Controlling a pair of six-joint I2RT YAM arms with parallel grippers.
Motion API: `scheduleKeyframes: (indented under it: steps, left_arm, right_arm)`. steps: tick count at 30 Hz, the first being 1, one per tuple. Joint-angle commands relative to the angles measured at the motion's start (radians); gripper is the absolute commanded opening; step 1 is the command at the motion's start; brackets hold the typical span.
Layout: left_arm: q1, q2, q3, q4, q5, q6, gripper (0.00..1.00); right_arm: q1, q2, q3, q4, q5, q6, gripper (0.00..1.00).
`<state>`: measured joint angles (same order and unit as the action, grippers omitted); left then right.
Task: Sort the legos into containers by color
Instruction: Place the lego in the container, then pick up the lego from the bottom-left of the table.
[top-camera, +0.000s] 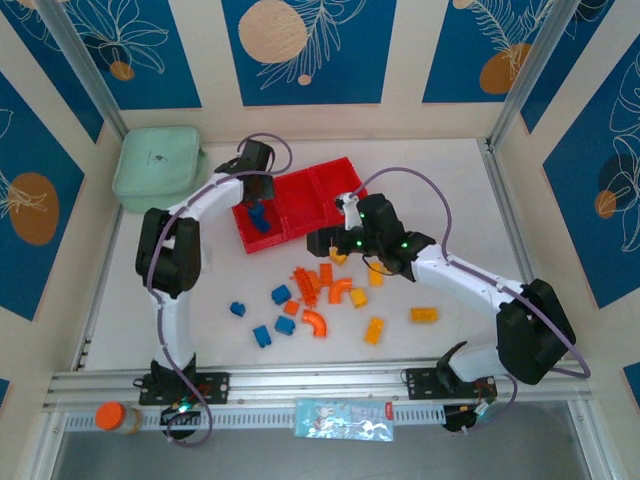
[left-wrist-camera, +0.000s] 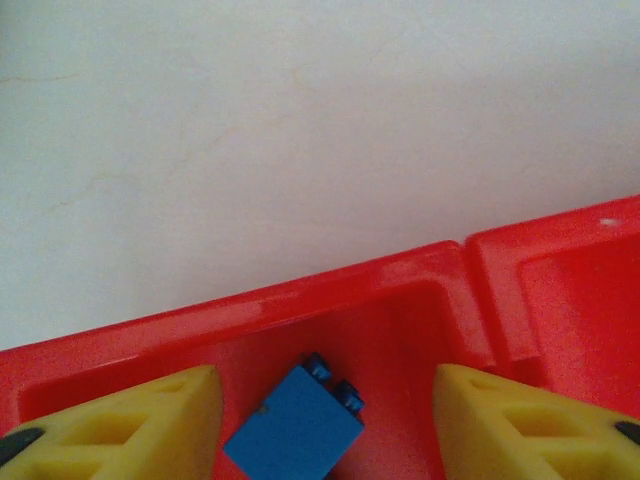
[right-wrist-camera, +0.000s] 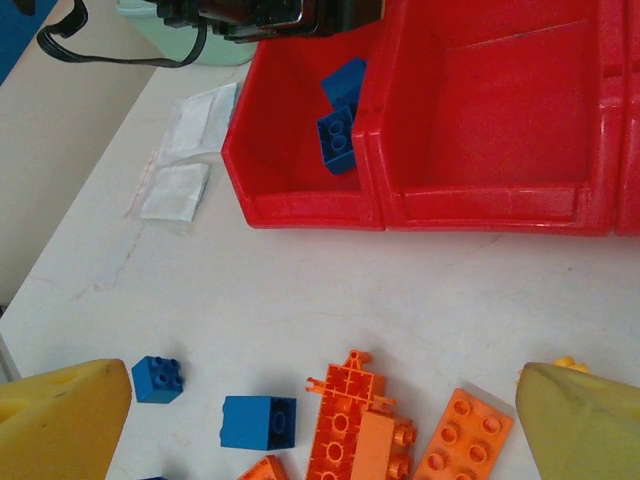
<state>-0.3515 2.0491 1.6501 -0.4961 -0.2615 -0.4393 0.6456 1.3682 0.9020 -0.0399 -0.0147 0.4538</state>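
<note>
Your left jaws stand released over the left compartment of the red tray, a blue brick lying loose between them. Lift straight up so neither pad clips it. Your right jaws gape wide above the orange legos on the tabletop. Bricks are hard, glossy, studded; tray walls slick and steep.

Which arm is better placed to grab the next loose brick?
Right, likely. The right hand, open, hovers above the loose bricks; the left hand is over the tray's end bin, a blue brick beneath.
</note>
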Motion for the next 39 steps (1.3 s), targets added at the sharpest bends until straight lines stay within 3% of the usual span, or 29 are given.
scheduleKeyframes:
  steps: [1, 11, 18, 26, 39]
  left_arm:
    - [0.011, -0.115, -0.012, -0.007, 0.068, -0.009, 0.59]
    - [-0.005, -0.385, -0.272, 0.009, 0.191, -0.068, 0.59]
    - [-0.063, -0.596, -0.513, -0.067, 0.135, -0.115, 0.59]
    - [-0.155, -0.797, -0.758, -0.215, 0.026, -0.256, 0.63]
    - [-0.237, -0.884, -1.032, -0.142, 0.041, -0.528, 0.66]
  right_arm:
    - [-0.006, -0.042, 0.034, -0.041, -0.036, -0.024, 0.99]
    - [-0.009, -0.088, -0.016, -0.122, -0.069, -0.052, 0.99]
    - [0.021, -0.068, -0.101, -0.101, -0.094, -0.053, 0.99]
    - [0.134, 0.002, -0.152, -0.023, -0.056, -0.029, 0.99]
    - [0.189, 0.097, -0.138, 0.035, -0.045, 0.008, 0.99]
